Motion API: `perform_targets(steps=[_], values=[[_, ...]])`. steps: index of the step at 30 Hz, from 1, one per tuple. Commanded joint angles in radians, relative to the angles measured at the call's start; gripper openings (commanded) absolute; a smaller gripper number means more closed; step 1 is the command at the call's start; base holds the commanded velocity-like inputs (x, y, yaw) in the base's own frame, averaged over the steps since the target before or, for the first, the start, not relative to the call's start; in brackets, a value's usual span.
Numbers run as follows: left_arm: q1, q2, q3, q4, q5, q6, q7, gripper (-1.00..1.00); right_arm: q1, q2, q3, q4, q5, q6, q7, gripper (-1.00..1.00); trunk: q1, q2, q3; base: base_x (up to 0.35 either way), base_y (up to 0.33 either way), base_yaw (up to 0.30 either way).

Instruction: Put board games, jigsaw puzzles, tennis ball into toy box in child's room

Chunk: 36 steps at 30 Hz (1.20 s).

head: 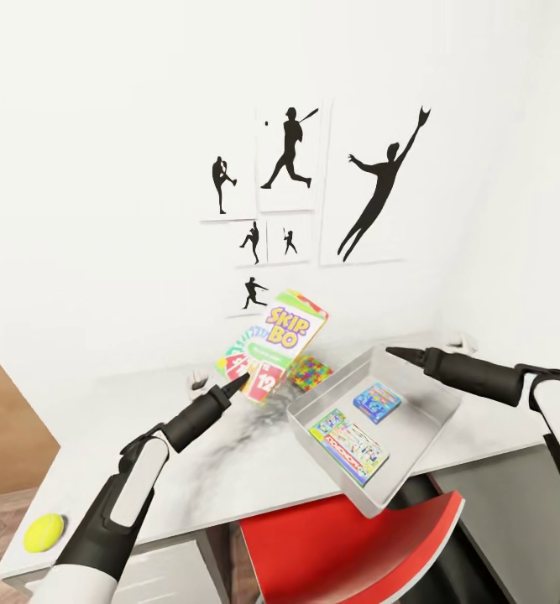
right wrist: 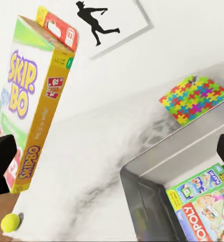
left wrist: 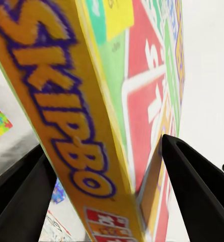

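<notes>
My left gripper (head: 239, 384) is shut on the lower end of the Skip-Bo board game (head: 277, 342), holding it tilted in the air above the white table (head: 145, 470). Up close, the box (left wrist: 91, 126) sits between both fingers (left wrist: 197, 196). The grey toy box (head: 435, 419) lies to the right, holding a Monopoly game (head: 351, 443) and a small blue box (head: 376, 401). My right gripper (head: 395, 352) hovers open over the toy box's far rim. A colourful jigsaw puzzle (head: 311, 372) lies behind the toy box. The tennis ball (head: 44, 530) rests at the table's near left corner.
A red chair (head: 347, 545) stands under the table's front edge, below the toy box's near corner. The white wall behind carries black silhouette posters (head: 288, 159). A brown wooden panel (head: 2, 419) shows at the left. The right wrist view shows the puzzle (right wrist: 195, 98) and ball (right wrist: 10, 222).
</notes>
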Motion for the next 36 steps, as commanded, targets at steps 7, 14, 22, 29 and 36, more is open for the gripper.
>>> perform_targets(steps=[7, 14, 22, 29, 36], values=[[0.013, -0.002, 0.009, 0.000, 0.013, -0.043, -0.006, -1.00, 0.054, 0.001, -0.001, 0.000, -0.160, 0.004, 0.062, 1.00, 0.001, -0.002, -0.002, 0.000, 0.000, 0.000], [0.016, -0.014, -0.015, -0.004, 0.012, -0.061, -0.016, -1.00, 0.086, 0.010, 0.002, 0.001, -0.245, 0.004, 0.073, 1.00, 0.001, -0.002, -0.002, 0.000, 0.000, 0.000], [0.017, -0.027, -0.054, -0.001, 0.009, -0.114, -0.020, -1.00, 0.115, 0.057, 0.002, 0.002, -0.300, 0.004, 0.076, 1.00, 0.001, -0.002, -0.002, 0.000, 0.000, 0.000], [0.016, -0.038, -0.110, 0.017, 0.010, -0.154, -0.020, -1.00, 0.121, 0.121, 0.003, 0.003, -0.319, 0.004, 0.078, 1.00, 0.001, -0.002, -0.002, 0.000, 0.000, 0.000], [0.012, -0.062, -0.129, 0.046, 0.007, -0.173, -0.019, -1.00, 0.123, 0.186, 0.000, 0.003, -0.315, 0.004, 0.078, 1.00, 0.001, -0.002, -0.002, 0.000, 0.000, 0.000]])
